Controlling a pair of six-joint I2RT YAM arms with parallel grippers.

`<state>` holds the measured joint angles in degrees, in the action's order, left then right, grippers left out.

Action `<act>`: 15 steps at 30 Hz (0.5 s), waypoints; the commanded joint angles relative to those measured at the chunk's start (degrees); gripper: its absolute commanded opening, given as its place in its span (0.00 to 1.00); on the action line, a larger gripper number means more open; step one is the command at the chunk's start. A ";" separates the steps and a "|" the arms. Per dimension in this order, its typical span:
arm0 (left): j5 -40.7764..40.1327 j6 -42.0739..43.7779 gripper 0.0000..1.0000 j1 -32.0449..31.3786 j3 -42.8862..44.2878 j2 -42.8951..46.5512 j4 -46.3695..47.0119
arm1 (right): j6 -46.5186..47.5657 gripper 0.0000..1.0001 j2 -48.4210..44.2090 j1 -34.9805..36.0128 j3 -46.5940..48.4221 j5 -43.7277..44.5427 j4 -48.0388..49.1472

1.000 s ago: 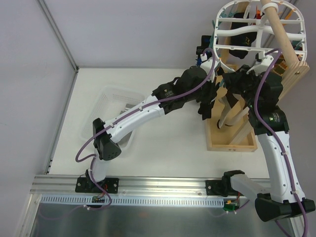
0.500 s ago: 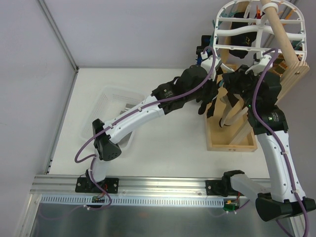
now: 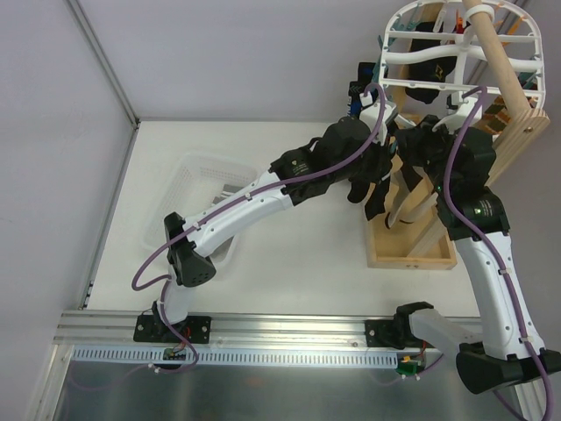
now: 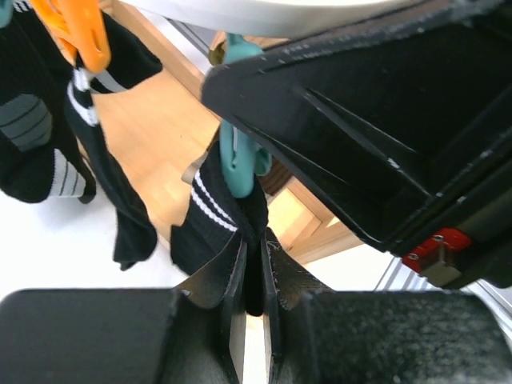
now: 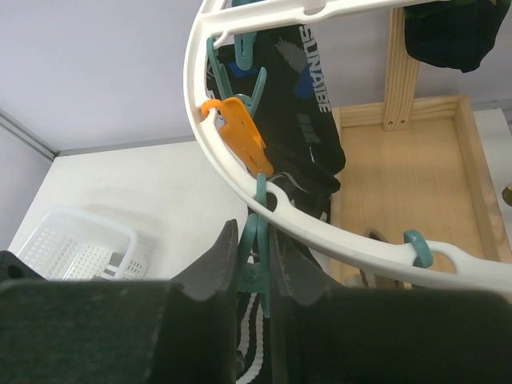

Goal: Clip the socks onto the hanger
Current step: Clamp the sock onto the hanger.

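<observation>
The white oval hanger (image 3: 456, 39) hangs from a wooden pole at the top right; its rim shows in the right wrist view (image 5: 240, 180). My left gripper (image 4: 254, 300) is shut on a black sock with white stripes (image 4: 210, 224), held up under a teal peg (image 4: 238, 156). My right gripper (image 5: 256, 256) is shut on that teal peg (image 5: 258, 240), squeezing its handles just below the rim. Other black socks hang from pegs: one beside an orange peg (image 4: 80, 32) and one with white lettering (image 5: 308, 112). In the top view both grippers meet near the hanger's lower rim (image 3: 394, 158).
The wooden stand's tray base (image 3: 412, 246) sits under the hanger, its pole (image 3: 500, 61) rising at the right. A translucent white mesh basket (image 3: 197, 202) lies at the left under my left arm. A grey wall edge runs along the left.
My left gripper has shifted slightly right and up with the sock, closer to the hanger rim. My right arm has barely moved.
</observation>
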<state>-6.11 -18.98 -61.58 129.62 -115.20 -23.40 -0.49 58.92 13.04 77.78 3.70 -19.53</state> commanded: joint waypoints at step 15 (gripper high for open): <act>2.24 -2.46 0.00 -0.64 4.50 0.24 0.72 | 3.04 0.01 -0.56 1.73 -1.31 2.80 7.49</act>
<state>-4.95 -20.23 -61.84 131.04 -115.20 -23.44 0.34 58.98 14.39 76.55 5.67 -17.72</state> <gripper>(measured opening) 0.073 0.159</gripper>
